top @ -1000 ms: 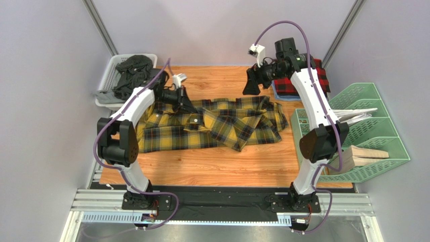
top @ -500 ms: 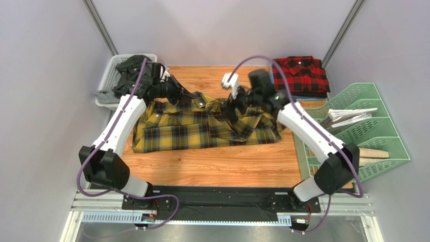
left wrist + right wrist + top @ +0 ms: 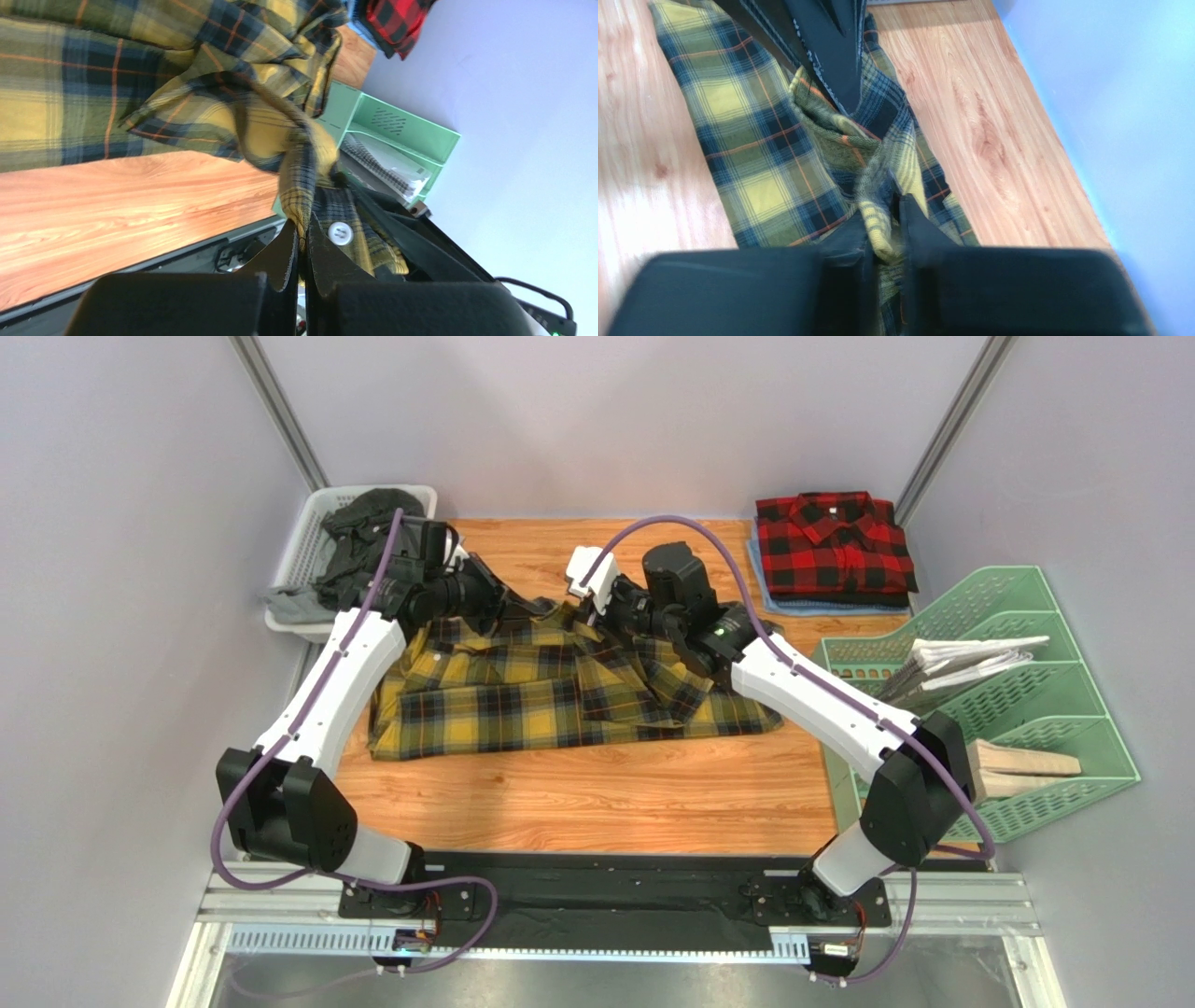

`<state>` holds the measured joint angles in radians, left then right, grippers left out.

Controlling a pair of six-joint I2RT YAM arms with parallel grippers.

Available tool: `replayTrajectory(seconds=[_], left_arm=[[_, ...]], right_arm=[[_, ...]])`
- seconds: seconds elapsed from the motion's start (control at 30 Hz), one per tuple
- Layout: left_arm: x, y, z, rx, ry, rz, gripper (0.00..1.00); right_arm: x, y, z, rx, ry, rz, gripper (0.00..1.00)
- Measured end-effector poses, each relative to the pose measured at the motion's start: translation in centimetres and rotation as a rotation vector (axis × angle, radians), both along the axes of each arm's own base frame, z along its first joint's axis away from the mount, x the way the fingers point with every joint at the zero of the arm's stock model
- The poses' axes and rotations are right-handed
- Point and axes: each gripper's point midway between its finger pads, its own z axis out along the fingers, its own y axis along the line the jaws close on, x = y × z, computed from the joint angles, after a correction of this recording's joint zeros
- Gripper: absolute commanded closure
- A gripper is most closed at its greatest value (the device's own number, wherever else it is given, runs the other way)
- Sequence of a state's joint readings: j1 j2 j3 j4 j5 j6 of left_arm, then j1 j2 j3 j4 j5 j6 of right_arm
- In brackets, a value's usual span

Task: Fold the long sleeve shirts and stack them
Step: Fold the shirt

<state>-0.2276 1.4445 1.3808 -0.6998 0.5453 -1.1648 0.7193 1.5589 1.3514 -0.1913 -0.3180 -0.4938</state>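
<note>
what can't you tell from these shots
Top view: where either arm's jaws meet the yellow shirt; the wrists cover them.
Top view: what the blue layer under the red shirt is; only its edge shows.
Top view: which garments fill the white basket; a dark heap, too small.
Left wrist view: most of the red shirt, cut by the top edge.

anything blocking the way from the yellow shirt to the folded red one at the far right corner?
Nothing on the table, but the right arm hangs partly over the way. Only bare table and the blue layer's edge lie between the yellow shirt and the red shirt. The left gripper and right gripper both pinch the yellow fabric, so nothing separates them from it either.
</note>
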Motion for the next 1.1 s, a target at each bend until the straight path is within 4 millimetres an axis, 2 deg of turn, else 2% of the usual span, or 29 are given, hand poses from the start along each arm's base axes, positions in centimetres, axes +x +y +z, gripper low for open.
replayTrajectory(seconds=[0.03, 0.1, 0.13, 0.17, 0.23, 0.3, 0.37, 0.43, 0.53, 0.6, 0.7, 0.77, 0.87, 1.0, 1.1], left_arm=[[0.1, -0.1, 0.3, -0.008, -0.013, -0.001, 0.99], [0.3, -0.3, 1.0, -0.025, -0.041, -0.006, 0.87], [0.3, -0.3, 1.3, -0.031, -0.053, -0.009, 0.77], [0.4, -0.3, 1.7, -0.038, -0.065, -0.01, 0.58], [0.6, -0.1, 2.4, -0.046, -0.104, -0.014, 0.52], [1.0, 0.3, 3.3, -0.05, -0.158, -0.018, 0.33], [1.5, 1.5, 4.1, -0.029, -0.248, -0.015, 0.26], [1.8, 2.9, 5.3, -0.006, -0.361, -0.017, 0.25], [2.0, 4.5, 7.8, 0.053, -0.566, -0.058, 0.24], [1.6, 4.8, 9.0, 0.099, -0.685, -0.11, 0.23], [0.9, 4.9, 10.0, 0.174, -0.822, -0.179, 0.22], [0.4, 5.1, 10.4, 0.227, -0.896, -0.213, 0.2], [0.1, 5.7, 10.3, 0.322, -0.981, -0.243, 0.18], [0.5, 7.0, 9.5, 0.459, -1.032, -0.261, 0.17], [0.8, 8.0, 8.5, 0.532, -1.019, -0.268, 0.16]], right_arm=[[0.2, 0.1, 0.1, 0.004, -0.001, 0.0, 1.0], [0.3, 0.1, 0.5, 0.016, 0.001, 0.005, 1.0], [0.4, 0.1, 0.8, 0.023, 0.001, 0.013, 1.0], [0.5, 0.0, 1.2, 0.032, -0.003, 0.018, 1.0], [0.8, -0.2, 2.2, 0.05, -0.008, 0.031, 1.0], [1.2, -0.7, 3.3, 0.068, -0.015, 0.04, 1.0], [1.8, -1.5, 4.5, 0.08, -0.023, 0.042, 1.0], [2.6, -2.1, 6.4, 0.094, -0.042, 0.058, 1.0], [5.9, -4.1, 9.4, 0.118, -0.101, 0.046, 1.0], [9.2, -4.9, 11.7, 0.131, -0.161, 0.047, 1.0], [13.6, -5.9, 13.0, 0.13, -0.217, 0.044, 1.0], [16.3, -6.0, 13.0, 0.128, -0.252, 0.046, 1.0], [19.6, -5.7, 11.4, 0.114, -0.281, 0.059, 1.0], [22.1, -4.8, 7.2, 0.069, -0.285, 0.077, 1.0], [23.5, -4.5, 5.4, 0.046, -0.313, 0.074, 1.0]])
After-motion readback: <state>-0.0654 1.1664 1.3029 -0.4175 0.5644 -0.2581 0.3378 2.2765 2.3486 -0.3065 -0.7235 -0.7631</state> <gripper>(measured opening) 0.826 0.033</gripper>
